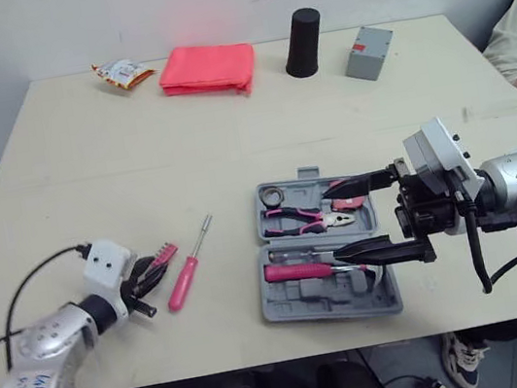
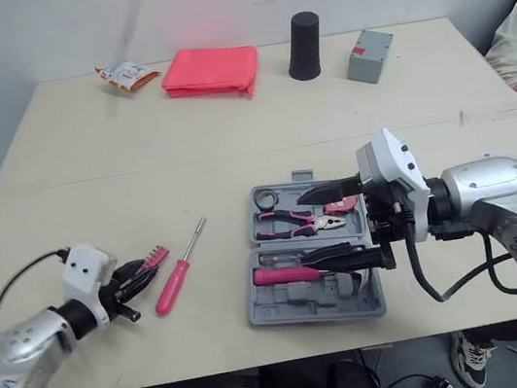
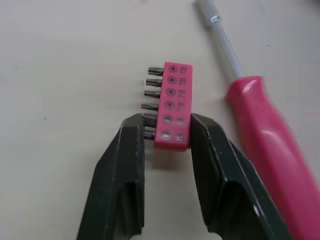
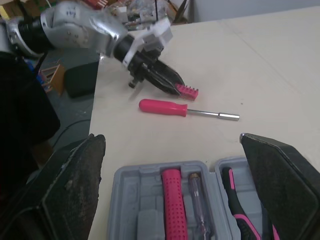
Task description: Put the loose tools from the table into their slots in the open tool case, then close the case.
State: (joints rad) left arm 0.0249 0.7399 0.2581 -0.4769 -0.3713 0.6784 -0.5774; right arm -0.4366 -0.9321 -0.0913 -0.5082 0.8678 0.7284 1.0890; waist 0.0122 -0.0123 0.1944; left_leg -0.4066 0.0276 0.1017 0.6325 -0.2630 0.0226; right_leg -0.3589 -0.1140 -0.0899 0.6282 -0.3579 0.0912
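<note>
Left gripper (image 3: pixel 167 123) clamped on pink bit holder (image 3: pixel 173 97), nearest bits hidden behind one finger. Right gripper (image 1: pixel 334 222) spread wide over open tool case (image 1: pixel 294 304), masking part of its contents.

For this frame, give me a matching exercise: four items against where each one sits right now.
1. bit holder
2. pink screwdriver
3. pliers
4. black cup

A. slotted in the open tool case
B. lying loose on the table
C. between the jaws of the left gripper
D. standing near the table's far edge

Pairs: 1-C, 2-B, 3-A, 4-D.
</note>
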